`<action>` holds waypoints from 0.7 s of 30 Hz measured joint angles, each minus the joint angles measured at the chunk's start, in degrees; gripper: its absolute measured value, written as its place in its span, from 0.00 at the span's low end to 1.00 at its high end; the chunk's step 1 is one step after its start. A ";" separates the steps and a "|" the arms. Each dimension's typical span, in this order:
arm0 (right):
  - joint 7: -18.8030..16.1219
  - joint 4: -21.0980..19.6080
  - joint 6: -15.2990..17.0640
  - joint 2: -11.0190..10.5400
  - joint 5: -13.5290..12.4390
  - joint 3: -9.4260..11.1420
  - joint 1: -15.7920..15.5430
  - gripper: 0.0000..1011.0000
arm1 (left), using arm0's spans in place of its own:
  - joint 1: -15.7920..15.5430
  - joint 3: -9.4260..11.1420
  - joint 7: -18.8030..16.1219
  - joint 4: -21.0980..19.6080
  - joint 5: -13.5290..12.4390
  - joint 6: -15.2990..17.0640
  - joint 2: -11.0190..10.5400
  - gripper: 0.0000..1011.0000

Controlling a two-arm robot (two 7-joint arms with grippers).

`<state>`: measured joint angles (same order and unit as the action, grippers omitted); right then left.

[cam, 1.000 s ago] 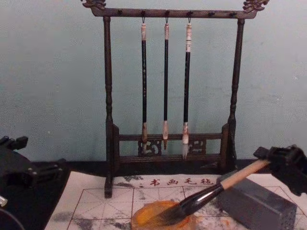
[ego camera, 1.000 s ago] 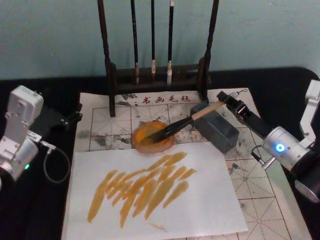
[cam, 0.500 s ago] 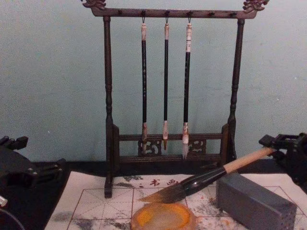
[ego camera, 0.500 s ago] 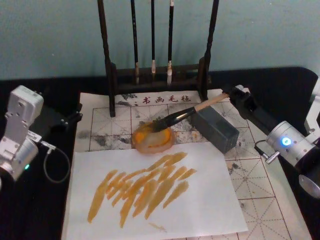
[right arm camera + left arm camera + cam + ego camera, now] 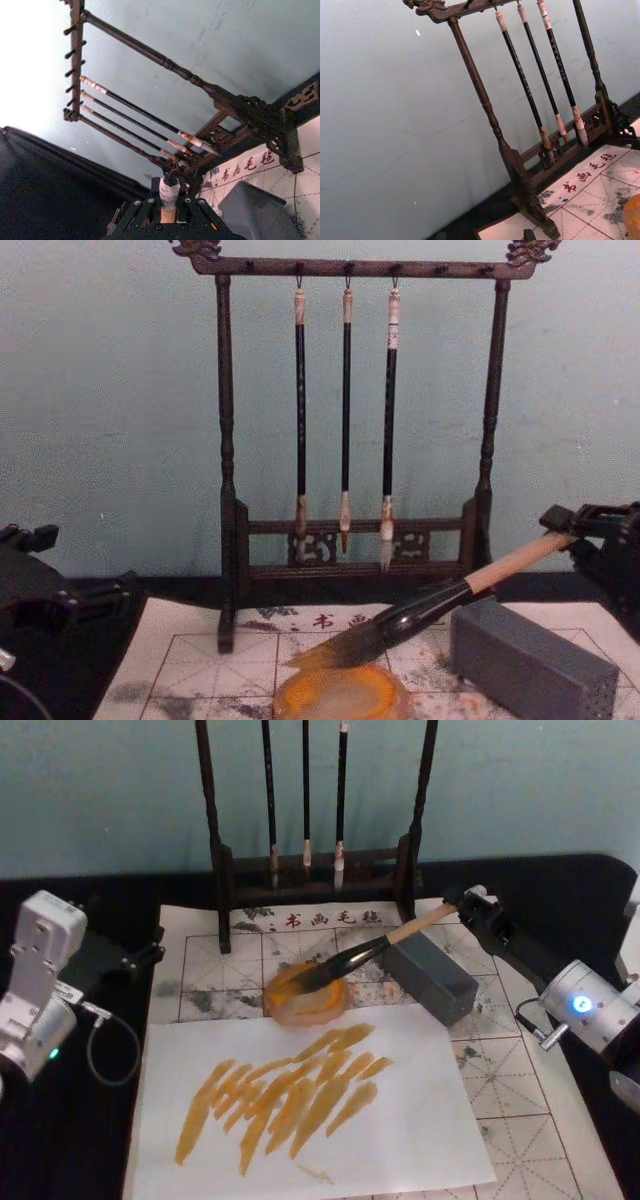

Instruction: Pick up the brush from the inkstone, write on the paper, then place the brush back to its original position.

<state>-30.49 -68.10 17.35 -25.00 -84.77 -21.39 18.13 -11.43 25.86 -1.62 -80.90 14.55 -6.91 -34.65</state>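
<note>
On the dark tabletop (image 5: 90, 1140), the gridded paper (image 5: 520, 1120) lies under a white sheet (image 5: 420, 1140) streaked orange, before a wooden rack (image 5: 415, 840). The brush (image 5: 362, 956) slants above a grey block (image 5: 432, 978), bristles low over an orange dish (image 5: 305, 1002), its handle end clamped by the fingers of the right gripper (image 5: 462, 910). The left gripper (image 5: 145, 955) sits parked beside the paper's left edge, its jaws fully open

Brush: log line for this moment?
right gripper: jaws shut on brush | bristles over orange dish | left gripper: parked at left
</note>
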 joint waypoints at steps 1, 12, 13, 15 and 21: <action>-0.12 -0.08 -0.01 -0.14 0.00 -0.13 0.00 0.18 | 0.00 0.00 0.00 0.00 0.00 0.00 0.00 0.99; -2.00 0.89 -0.38 -1.54 1.10 -3.18 1.90 0.18 | 0.00 0.00 0.00 0.00 0.00 0.00 0.00 0.99; -2.14 1.07 -0.38 -1.59 1.21 -3.42 2.14 0.18 | 0.00 0.00 0.00 0.00 0.00 0.00 0.00 0.99; -2.68 1.65 -0.46 -1.72 1.59 -4.16 2.87 0.18 | 0.00 0.00 0.00 0.00 0.00 0.00 0.00 0.99; -4.40 2.77 -0.88 -1.98 2.38 -5.86 4.45 0.18 | 0.00 0.00 0.00 0.00 0.00 0.00 0.00 0.99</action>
<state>-34.89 -65.33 16.46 -26.98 -82.40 -27.24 22.57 -11.43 25.86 -1.62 -80.90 14.55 -6.91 -34.65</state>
